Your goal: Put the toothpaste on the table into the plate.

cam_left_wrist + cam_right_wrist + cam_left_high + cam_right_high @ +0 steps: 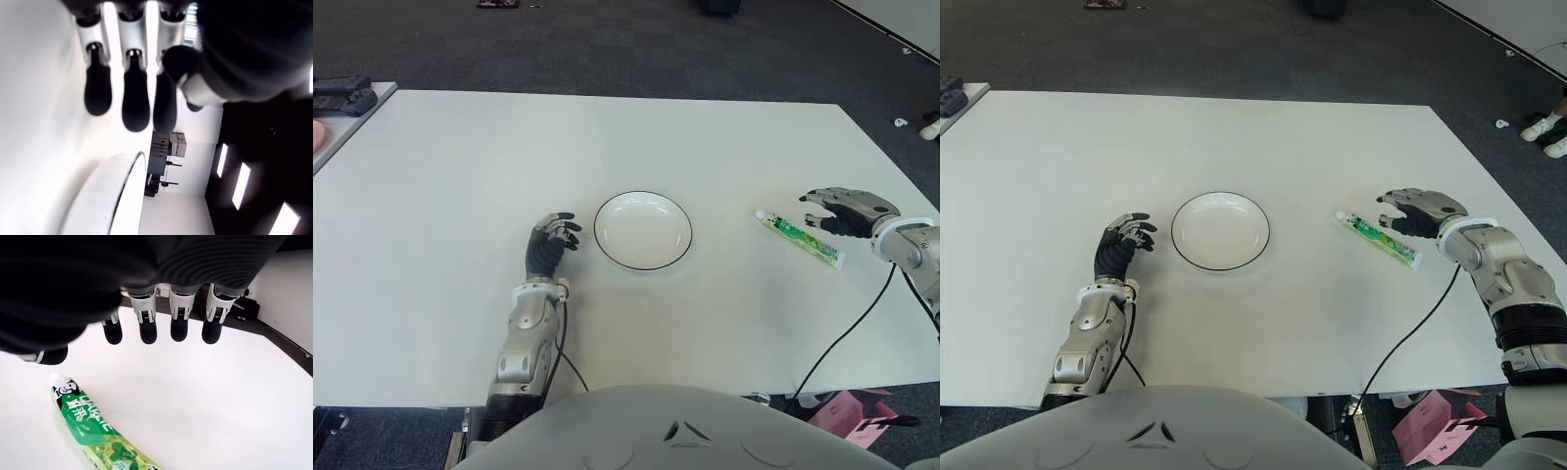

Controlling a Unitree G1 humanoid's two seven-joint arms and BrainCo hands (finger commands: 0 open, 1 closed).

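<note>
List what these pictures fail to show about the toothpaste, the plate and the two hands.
- Toothpaste: right wrist view's edge cuts off its crimped end; in the eye views its print is too small to read.
- Plate: left wrist view shows only part of its rim, the rest runs past the edge.
- Right hand: its own palm hides all but the tip of the thumb in the right wrist view.
- Left hand: whether it touches the table cannot be told.

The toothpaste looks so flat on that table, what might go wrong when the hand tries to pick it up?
The toothpaste lies flat on the smooth table, so the open right hand, just beside it, could push it away instead of gripping it. The tube is long next to the plate, so an end might land on the rim. The left hand, idle by the plate's left edge, could nudge it if it moved.
</note>
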